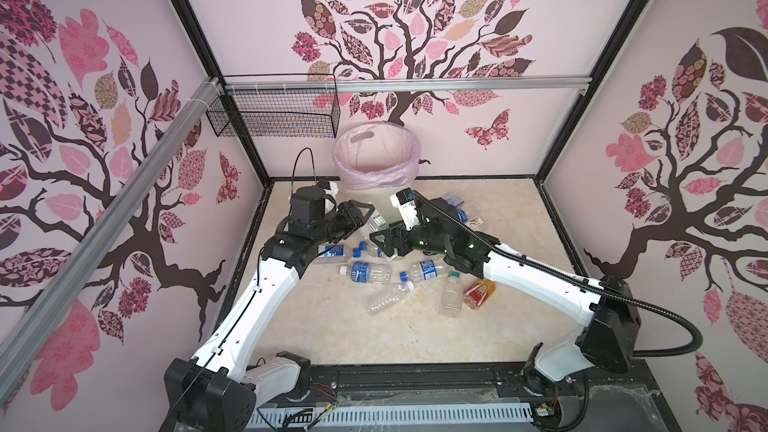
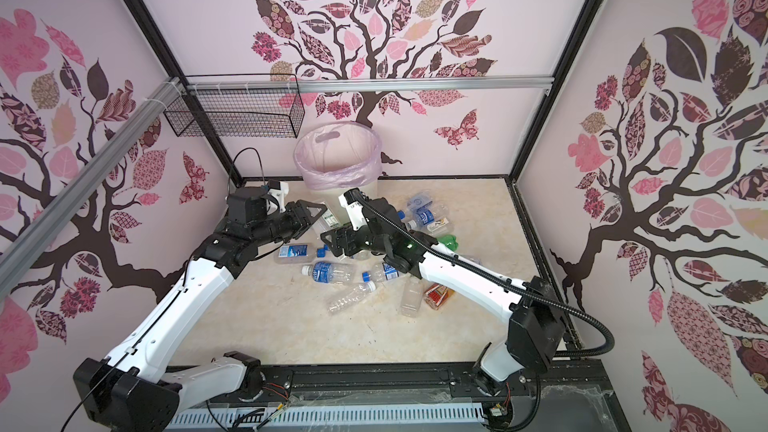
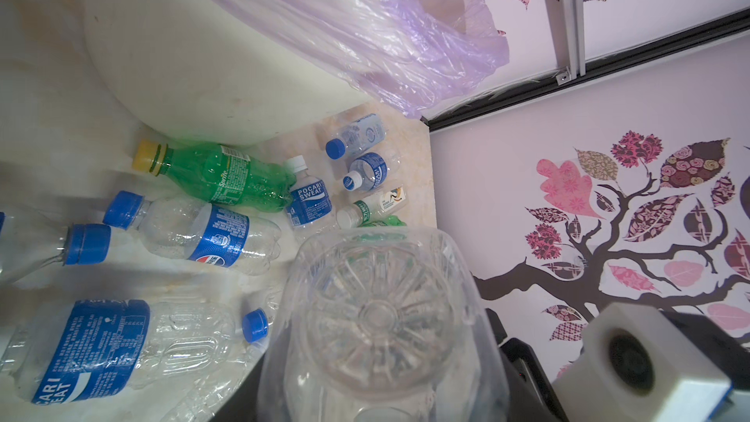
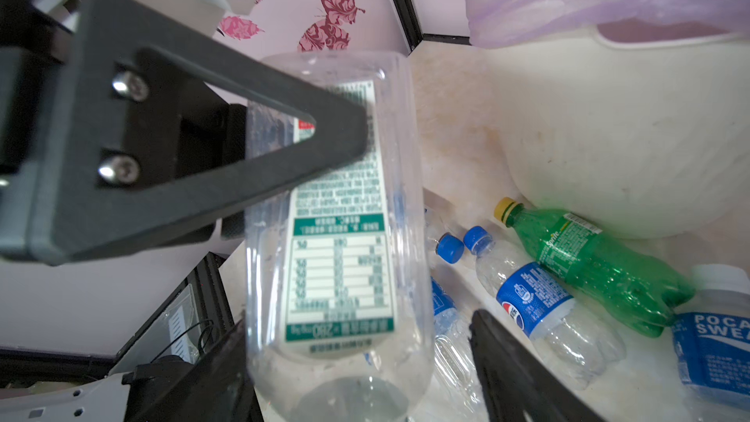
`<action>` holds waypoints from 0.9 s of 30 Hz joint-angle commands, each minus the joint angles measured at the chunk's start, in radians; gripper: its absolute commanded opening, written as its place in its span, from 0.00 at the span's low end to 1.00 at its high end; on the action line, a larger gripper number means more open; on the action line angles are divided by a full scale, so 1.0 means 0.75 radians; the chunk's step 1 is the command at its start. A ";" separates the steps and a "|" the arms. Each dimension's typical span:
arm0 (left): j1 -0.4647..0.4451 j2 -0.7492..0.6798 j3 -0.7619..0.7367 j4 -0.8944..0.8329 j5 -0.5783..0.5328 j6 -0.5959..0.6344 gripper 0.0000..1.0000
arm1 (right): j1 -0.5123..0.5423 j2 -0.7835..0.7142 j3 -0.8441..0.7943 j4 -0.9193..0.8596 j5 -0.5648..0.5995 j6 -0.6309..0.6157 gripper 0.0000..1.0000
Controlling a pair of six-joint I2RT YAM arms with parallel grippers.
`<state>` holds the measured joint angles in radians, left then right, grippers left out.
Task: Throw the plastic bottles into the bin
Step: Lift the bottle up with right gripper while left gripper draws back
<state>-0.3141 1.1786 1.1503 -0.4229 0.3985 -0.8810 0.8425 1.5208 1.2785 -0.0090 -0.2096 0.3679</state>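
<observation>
Left gripper (image 1: 365,213): clamped on a clear bottle (image 1: 376,221) with a green-and-white label.
Right gripper (image 1: 376,239): jaws apart, straddling the same bottle; one finger stands visibly clear of it.
Bin (image 1: 370,195): upright at 12 o'clock from both grippers, near, pink bag (image 1: 361,176) over its rim.
Other plastic bottles (image 1: 365,272): lying on the floor (image 1: 332,326) from 2 to 8 o'clock of the grippers; a green one (image 3: 227,180) just beside the bin.

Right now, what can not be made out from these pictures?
- Bin bottom: both top views, hidden by its wall.
- Clear bottle cap end: right wrist view, cut off by the frame edge; left wrist view shows only the base.
- Right gripper contact with that bottle: right wrist view, fingers mostly out of frame.
- Green bottle: in a top view, partly under the right arm.
</observation>
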 commanded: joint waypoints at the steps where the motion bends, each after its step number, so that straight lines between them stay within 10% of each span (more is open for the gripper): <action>1: -0.004 -0.037 0.013 0.073 0.039 -0.034 0.46 | -0.007 0.024 0.078 0.082 -0.061 0.027 0.80; 14: -0.003 -0.024 0.060 0.073 0.041 -0.052 0.55 | -0.007 0.056 0.074 0.091 -0.103 0.053 0.53; 27: 0.198 -0.013 0.416 -0.187 0.019 0.105 0.97 | -0.078 0.062 0.297 -0.171 0.120 -0.065 0.43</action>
<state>-0.2020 1.1858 1.3903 -0.5220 0.4061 -0.8520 0.8185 1.5444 1.4117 -0.0582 -0.1879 0.3546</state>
